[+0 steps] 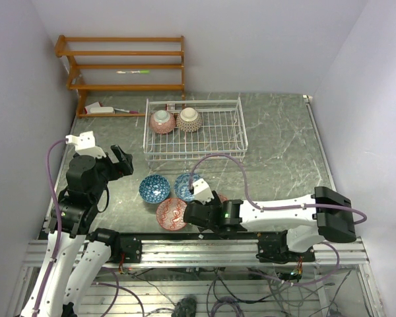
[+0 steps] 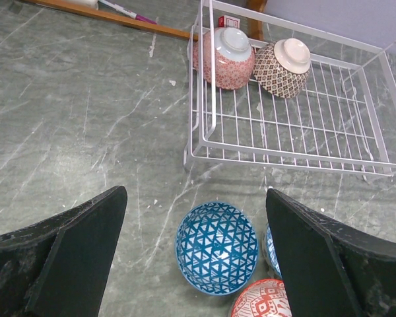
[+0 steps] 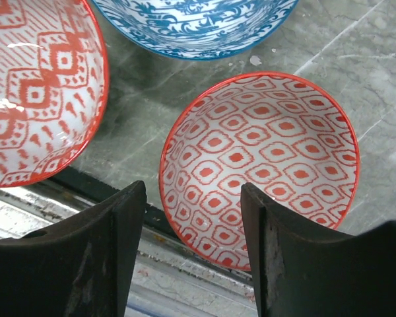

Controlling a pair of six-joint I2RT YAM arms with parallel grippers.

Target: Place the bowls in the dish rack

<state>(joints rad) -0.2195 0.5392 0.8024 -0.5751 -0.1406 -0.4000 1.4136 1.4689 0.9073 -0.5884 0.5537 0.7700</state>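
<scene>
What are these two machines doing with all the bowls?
Two robot arms are loading bowls into a dish rack. A pink bowl and a tan bowl sit upside down in it; four more wait on the table. The right gripper hangs open over the rim of a red bowl; the left gripper is open near a blue bowl, holding nothing.

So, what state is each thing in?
Dish rack: two bowls inside
Pink-patterned bowl: in rack, foot up
Brown-patterned bowl: in rack, foot up
Blue triangle bowl: upright on table
Second blue bowl: upright on table
Red diamond bowl: upright on table
Other red bowl: upright on table
Left gripper: open, empty
Right gripper: open, over red diamond bowl
</scene>
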